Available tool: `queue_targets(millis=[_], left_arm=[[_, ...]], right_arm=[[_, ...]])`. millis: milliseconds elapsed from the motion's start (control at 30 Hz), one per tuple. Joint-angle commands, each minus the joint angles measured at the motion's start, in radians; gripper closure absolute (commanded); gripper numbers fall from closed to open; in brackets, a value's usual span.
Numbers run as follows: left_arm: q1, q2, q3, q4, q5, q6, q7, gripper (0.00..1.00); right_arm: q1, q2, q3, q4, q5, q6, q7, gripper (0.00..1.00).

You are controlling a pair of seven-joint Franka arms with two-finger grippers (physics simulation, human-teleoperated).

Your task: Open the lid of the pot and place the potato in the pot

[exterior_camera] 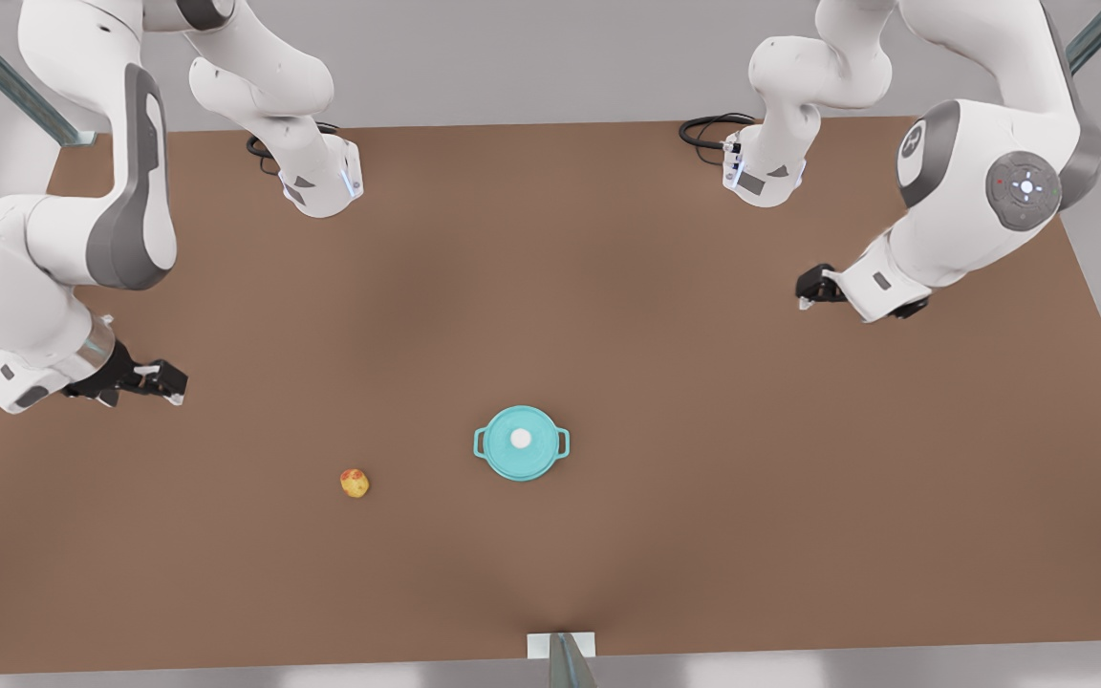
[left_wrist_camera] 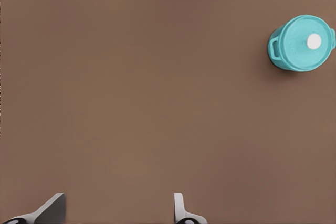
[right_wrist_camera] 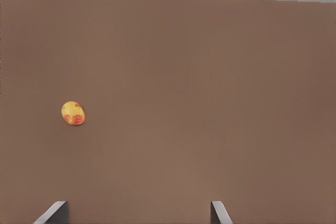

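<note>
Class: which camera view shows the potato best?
The right wrist view: the potato appears largest, its reddish-orange patches distinct. The front view shows it as a small lump on the table, to the front view's left of the pot. The left wrist view faces the lidded pot instead.

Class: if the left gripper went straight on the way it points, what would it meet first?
Probably the bare table: the left gripper points at tabletop, the pot off to one side.
</note>
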State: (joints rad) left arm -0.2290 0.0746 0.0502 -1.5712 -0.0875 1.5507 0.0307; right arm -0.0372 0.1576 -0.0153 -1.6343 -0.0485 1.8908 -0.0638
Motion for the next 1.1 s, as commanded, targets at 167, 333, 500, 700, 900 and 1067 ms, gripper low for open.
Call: queue_targets(millis=[167,333,500,700,900,1067], left_arm=[[0.02,0.106,-0.006,0.077,-0.018,0.077,0.012,0.0],[-0.245,0.185,-0.038,0.191,-0.014,0.115,-0.365,0.0],[-0.454,0.502,-0.05,0.332,0.057,0.247,-0.767,0.0],[-0.547,0.708,-0.075,0.457,0.146,0.477,-1.003,0.0],[-0.515,0.856,-0.027,0.614,0.15,0.601,-0.968,0.0],[-0.523,0.976,-0.027,0.75,0.152,0.629,-1.026,0.0]], right_arm=[[0.069,0.036,0.006,0.004,-0.005,0.065,-0.03,0.0],[0.313,0.102,0.005,0.037,-0.005,0.057,0.024,0.0],[0.336,0.221,0.006,0.079,-0.001,0.151,-0.2,0.0],[0.306,0.346,0.005,0.037,-0.005,0.312,-0.235,0.0],[0.303,0.436,-0.002,0.047,-0.053,0.366,-0.241,0.0],[0.258,0.496,-0.002,0.047,-0.051,0.369,-0.245,0.0]])
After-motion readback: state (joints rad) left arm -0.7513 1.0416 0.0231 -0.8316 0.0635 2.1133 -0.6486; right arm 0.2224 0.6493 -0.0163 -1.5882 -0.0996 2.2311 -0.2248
